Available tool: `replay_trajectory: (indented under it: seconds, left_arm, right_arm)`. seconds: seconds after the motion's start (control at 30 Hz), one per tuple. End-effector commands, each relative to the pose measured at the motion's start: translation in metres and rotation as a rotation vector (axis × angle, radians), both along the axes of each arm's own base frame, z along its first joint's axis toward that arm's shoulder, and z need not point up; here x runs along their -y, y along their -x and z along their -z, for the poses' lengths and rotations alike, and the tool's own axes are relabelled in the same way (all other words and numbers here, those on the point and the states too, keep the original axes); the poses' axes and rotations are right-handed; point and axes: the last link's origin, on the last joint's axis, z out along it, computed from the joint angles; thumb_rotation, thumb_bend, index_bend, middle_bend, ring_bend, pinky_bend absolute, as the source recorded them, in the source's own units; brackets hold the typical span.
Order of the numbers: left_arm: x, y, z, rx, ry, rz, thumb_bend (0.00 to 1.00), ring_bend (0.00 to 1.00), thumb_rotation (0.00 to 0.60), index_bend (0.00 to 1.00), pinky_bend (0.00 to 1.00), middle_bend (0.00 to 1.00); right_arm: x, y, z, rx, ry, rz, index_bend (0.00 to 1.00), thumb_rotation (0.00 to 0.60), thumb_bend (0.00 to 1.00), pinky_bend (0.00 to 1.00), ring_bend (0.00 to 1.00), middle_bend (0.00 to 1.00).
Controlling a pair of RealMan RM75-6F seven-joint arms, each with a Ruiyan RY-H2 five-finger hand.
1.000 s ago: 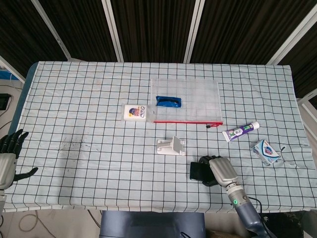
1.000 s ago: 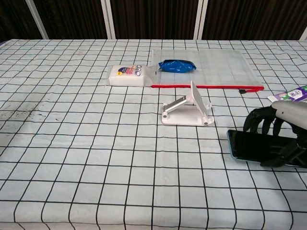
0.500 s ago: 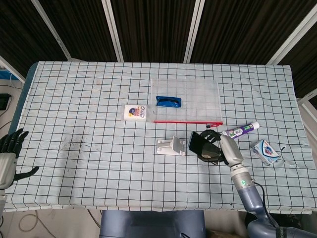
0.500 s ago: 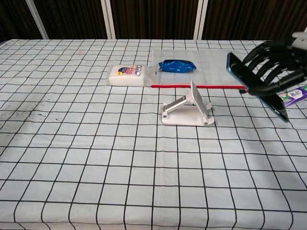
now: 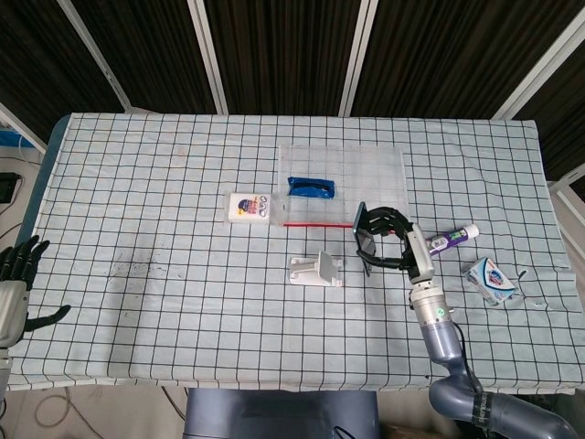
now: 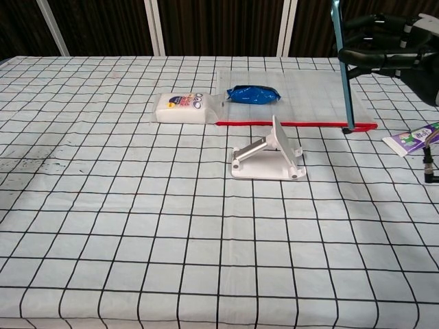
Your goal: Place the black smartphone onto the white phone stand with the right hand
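My right hand (image 5: 395,240) (image 6: 384,49) grips the black smartphone (image 5: 361,239) (image 6: 342,65) and holds it upright on edge in the air, above and to the right of the white phone stand (image 5: 316,269) (image 6: 269,156). The stand sits on the checked cloth with its back plate tilted and nothing on it. In the chest view the phone shows as a thin vertical edge. My left hand (image 5: 15,283) hangs at the table's left edge with fingers spread, holding nothing.
A clear zip bag (image 5: 343,186) with a blue packet (image 5: 311,187) lies behind the stand. A white soap-like pack (image 5: 249,208) lies to its left. A toothpaste tube (image 5: 445,241) and a small blue-white pack (image 5: 492,280) lie right of my right hand.
My right hand lifted the phone off the cloth, carried it up and toward the stand, and turned it from flat to upright. The left hand stayed put.
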Motion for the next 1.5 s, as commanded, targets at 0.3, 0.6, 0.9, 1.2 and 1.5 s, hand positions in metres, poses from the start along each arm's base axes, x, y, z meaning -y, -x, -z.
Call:
replay_trajectory:
  seconds: [0.3, 0.6, 0.9, 1.2, 1.5]
  left_arm:
    - [-0.001, 0.001, 0.001, -0.002, -0.006, -0.02, 0.0, 0.0, 0.6, 0.0, 0.0, 0.0]
    - [-0.002, 0.001, 0.002, 0.0, -0.002, -0.026, 0.0, 0.0, 0.6, 0.0, 0.0, 0.0]
    - [-0.002, 0.002, 0.002, 0.003, 0.001, -0.027, 0.0, 0.0, 0.6, 0.0, 0.0, 0.0]
    - [-0.002, 0.002, 0.002, 0.004, 0.005, -0.027, 0.0, 0.0, 0.6, 0.0, 0.0, 0.0]
    - [-0.002, 0.002, 0.002, 0.003, 0.005, -0.025, 0.0, 0.0, 0.6, 0.0, 0.0, 0.0]
  right_arm:
    - [-0.001, -0.004, 0.047, -0.029, 0.136, -0.038, 0.58, 0.6, 0.31, 0.5, 0.42, 0.51]
    - [-0.006, 0.0, 0.065, -0.038, 0.149, -0.028, 0.58, 0.6, 0.31, 0.5, 0.42, 0.51]
    - [-0.011, -0.014, 0.082, -0.007, 0.112, -0.031, 0.58, 0.6, 0.31, 0.5, 0.42, 0.51]
    - [-0.009, -0.025, 0.091, 0.034, 0.077, -0.023, 0.57, 0.6, 0.31, 0.51, 0.42, 0.51]
    - [-0.01, -0.027, 0.095, 0.061, 0.048, -0.024, 0.57, 0.6, 0.31, 0.51, 0.42, 0.5]
